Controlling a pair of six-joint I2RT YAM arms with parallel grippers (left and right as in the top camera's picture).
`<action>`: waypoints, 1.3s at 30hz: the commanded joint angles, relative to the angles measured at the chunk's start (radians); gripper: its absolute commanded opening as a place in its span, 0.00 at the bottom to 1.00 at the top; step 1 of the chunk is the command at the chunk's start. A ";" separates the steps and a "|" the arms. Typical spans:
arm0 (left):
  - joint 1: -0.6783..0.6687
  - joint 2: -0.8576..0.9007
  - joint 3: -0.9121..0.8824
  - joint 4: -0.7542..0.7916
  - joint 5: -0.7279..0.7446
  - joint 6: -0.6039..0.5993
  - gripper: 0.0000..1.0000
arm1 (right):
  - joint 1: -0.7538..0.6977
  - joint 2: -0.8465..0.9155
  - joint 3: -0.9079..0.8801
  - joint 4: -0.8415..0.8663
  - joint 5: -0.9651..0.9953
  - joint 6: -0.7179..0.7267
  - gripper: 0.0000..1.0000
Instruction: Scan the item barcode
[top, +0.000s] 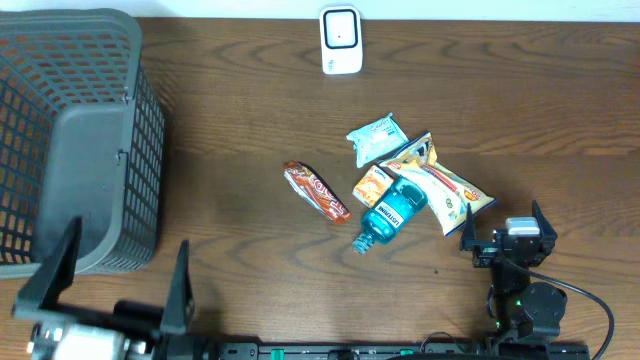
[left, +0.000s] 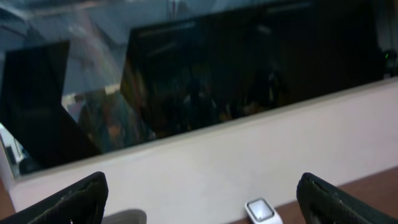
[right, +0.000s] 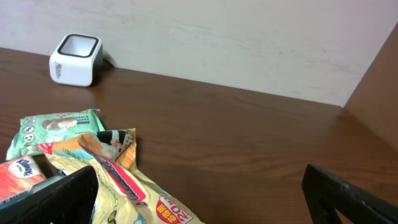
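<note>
- Both left gripper (left: 202, 193) and right gripper (top: 503, 225) are hanging apart, empty.
- Grasping is pending: the right one is needing the snack bag (top: 445, 187), lying well apart from the scanner (top: 340, 40).

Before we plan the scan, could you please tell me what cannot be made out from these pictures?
- Barcodes: overhead, none shows on the blue bottle or the brown bar; print too small.
- Orange pack: overhead, partly covered by the bottle.
- Yellow snack bag: right wrist, cut off by the bottom edge.
- Scanner: left wrist, cut by the bottom edge; the items lie outside this view.
</note>
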 joint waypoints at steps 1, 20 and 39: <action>0.007 -0.058 0.000 0.002 0.019 -0.013 0.97 | 0.008 -0.002 -0.001 -0.003 -0.002 -0.007 0.99; 0.011 -0.224 0.004 -0.001 0.015 -0.001 0.97 | 0.008 -0.002 -0.001 -0.003 -0.002 -0.007 0.99; 0.031 -0.194 -0.098 0.311 -0.585 0.089 0.97 | 0.008 -0.002 -0.001 -0.003 -0.002 -0.007 0.99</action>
